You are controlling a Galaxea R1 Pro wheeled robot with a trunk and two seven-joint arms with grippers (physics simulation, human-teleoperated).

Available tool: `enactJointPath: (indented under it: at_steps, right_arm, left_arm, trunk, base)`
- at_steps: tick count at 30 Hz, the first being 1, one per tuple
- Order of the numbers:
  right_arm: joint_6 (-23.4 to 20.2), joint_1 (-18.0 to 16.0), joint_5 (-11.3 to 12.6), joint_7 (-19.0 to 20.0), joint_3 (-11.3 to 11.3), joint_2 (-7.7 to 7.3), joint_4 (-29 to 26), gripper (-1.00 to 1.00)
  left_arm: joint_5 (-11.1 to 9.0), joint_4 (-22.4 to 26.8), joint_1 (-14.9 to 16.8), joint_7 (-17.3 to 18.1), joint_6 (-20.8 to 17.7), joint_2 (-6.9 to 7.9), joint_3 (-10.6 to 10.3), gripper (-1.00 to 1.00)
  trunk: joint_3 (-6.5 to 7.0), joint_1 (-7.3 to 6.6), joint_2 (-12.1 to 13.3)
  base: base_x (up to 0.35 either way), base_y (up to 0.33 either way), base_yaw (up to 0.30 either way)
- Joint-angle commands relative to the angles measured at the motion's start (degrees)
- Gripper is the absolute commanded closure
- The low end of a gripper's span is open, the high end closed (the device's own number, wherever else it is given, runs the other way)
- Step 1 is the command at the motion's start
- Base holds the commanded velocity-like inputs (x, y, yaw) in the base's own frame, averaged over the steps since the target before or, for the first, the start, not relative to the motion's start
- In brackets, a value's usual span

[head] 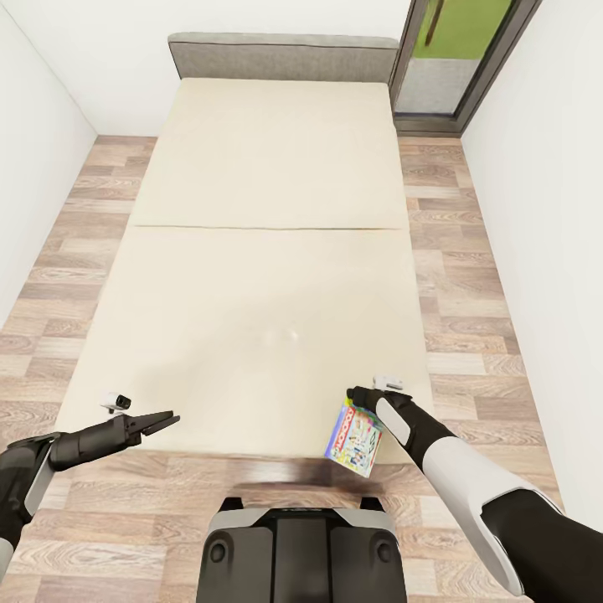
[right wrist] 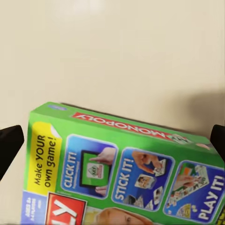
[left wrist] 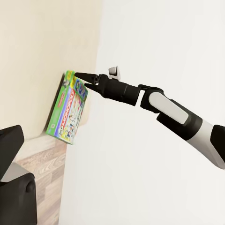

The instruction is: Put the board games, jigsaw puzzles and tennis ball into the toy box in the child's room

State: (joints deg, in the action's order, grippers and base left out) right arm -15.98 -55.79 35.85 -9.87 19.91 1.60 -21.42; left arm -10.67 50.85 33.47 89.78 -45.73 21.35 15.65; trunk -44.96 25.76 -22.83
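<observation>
Starting at our left, the left tool [head: 170, 418] hovers empty above the bed's near left corner, its two dark tapered fingers spread wide open with nothing between them. The bed [head: 251, 276] runs away from us lengthwise, a plain matte beige mattress with one seam across its middle and a low grey headboard [head: 283, 55] at the far end; its surface is bare of any other game that we can see. Wood-plank floor [head: 469, 301] shows on both sides.

Moving right, the board game [head: 353, 438] rests on the bed's near right corner, its upper end at the right tool's open fingers. It is a thin, rigid, glossy card box, green-edged with a busy pastel lid, and it lies at an angle on the bed, its lower end past the bed's near edge. In the left wrist view the fingers [left wrist: 83, 76] are apart at the top end of the box.

We judge the right arm has yet to grip the game, so what matters next is closing on it; the toy box lies outside these pictures
</observation>
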Motion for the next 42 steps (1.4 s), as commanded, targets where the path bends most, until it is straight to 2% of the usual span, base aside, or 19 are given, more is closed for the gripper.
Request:
enactJointPath:
  at_steps: [1,42]
  right_arm:
    - [-0.19,-0.02,0.54,-0.50,0.48,-0.04,-0.11,-1.00]
    - [0.04,-0.02,0.54,-0.58,0.48,0.07,-0.11,-1.00]
  left_arm:
    - [0.03,0.00,0.01,0.22,-0.60,0.01,-0.01,-1.00]
    - [0.03,-0.05,0.01,0.22,-0.59,0.01,0.00,-1.00]
  trunk:
    - [-0.06,0.03,-0.09]
    - [-0.06,0.03,-0.09]
  base:
    - [-0.038,0.000,0.000]
    - [-0.047,0.000,0.000]
